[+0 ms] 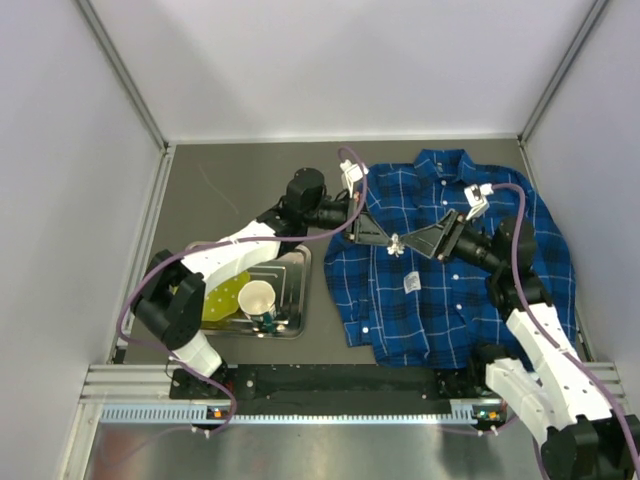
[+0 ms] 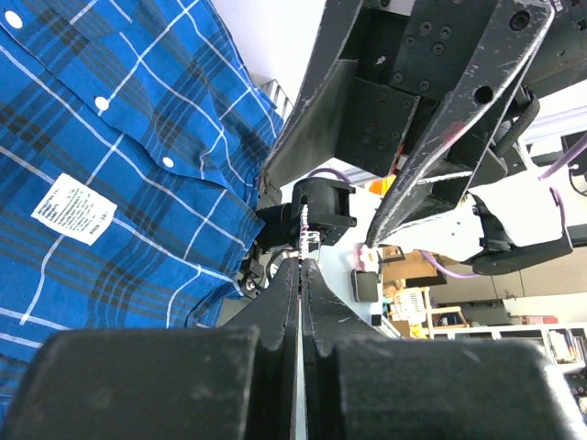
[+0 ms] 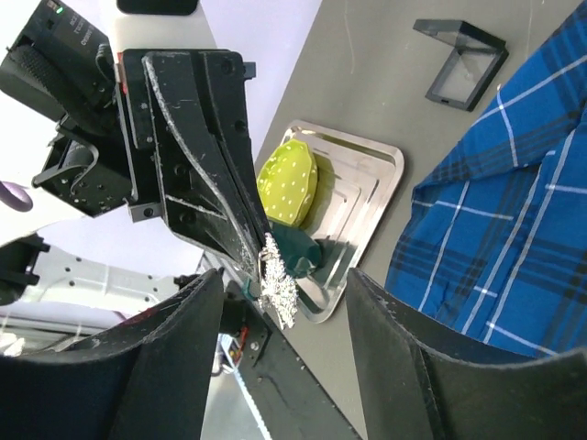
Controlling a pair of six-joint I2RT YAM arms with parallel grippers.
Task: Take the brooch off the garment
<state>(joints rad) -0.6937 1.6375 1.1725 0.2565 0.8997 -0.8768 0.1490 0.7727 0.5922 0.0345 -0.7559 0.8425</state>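
The garment, a blue plaid shirt (image 1: pixel 455 280), lies flat at the right, with a white tag (image 1: pixel 411 284) on its front. The brooch (image 1: pixel 396 243), a silvery flower cluster, is pinched at the tips of my left gripper (image 1: pixel 387 239), which is shut on it and holds it in the air above the shirt. In the right wrist view the brooch (image 3: pixel 278 273) hangs from the left fingertips (image 3: pixel 240 220), between the spread fingers of my right gripper (image 3: pixel 280 286), which is open and not touching it. In the left wrist view the left gripper (image 2: pixel 303 264) is shut, with the brooch (image 2: pixel 310 241) at its tip.
A metal tray (image 1: pixel 298 262) sits at the left and holds a paper cup (image 1: pixel 257 299) and a yellow-green piece (image 1: pixel 226 297). A small open black box (image 3: pixel 459 60) lies on the table beyond the tray. Walls enclose the table at the back and sides.
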